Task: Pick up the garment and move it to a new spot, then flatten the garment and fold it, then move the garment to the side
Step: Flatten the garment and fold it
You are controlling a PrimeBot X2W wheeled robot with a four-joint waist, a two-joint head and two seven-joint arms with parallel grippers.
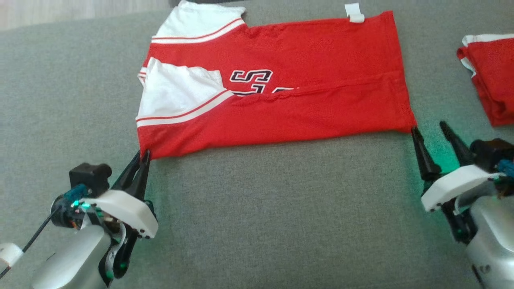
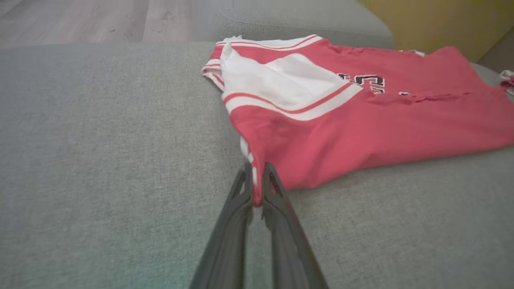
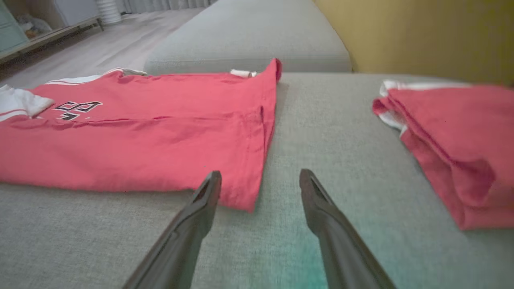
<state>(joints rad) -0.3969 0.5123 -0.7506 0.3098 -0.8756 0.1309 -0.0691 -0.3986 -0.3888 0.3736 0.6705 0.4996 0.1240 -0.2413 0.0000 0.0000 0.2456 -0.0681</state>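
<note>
Surface: grey fabric cushion (image 1: pixel 257 208) | Room: wood floor (image 2: pixel 80 20), yellow wall (image 3: pixel 421 32) | garment (image 1: pixel 277 80): flat, mid-cushion | left gripper (image 1: pixel 143 156): fingers clamped on its near corner | right gripper (image 1: pixel 427 127): fingers apart beside opposite corner | folded red shirt (image 1: pixel 492 76): right edge

A broad grey woven-fabric cushion (image 1: pixel 257 208) has a second grey upholstered cushion (image 3: pixel 249 40) just beyond its far edge. Pale wood-plank floor (image 2: pixel 80 20) lies behind, and a mustard-yellow wall (image 3: pixel 421 36) rises alongside.
</note>
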